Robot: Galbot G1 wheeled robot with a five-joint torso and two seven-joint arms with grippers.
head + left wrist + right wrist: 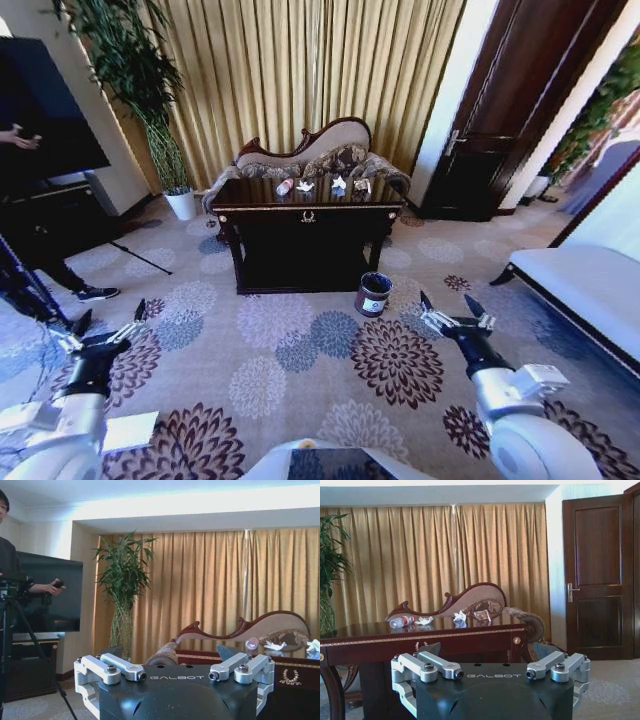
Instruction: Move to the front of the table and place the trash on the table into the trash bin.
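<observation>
A formal sitting room, hotel-like: floor-length gold curtains (300,70), a floral-medallion carpet (300,350), a carved chaise longue (310,150), a glossy dark wooden table (307,215), a tall bamboo plant (140,70), and a panelled door (505,100).

The dark glossy desk (306,232), gold-trimmed with a gold emblem on its front, stands on patterned carpet. On its top a clear bottle (285,187) with a red cap lies on its side, with two crumpled white paper wads (338,184) and a brownish crumpled wrapper beside it. The round dark trash bin (373,294) stands upright on the floor by the desk's front right leg
</observation>
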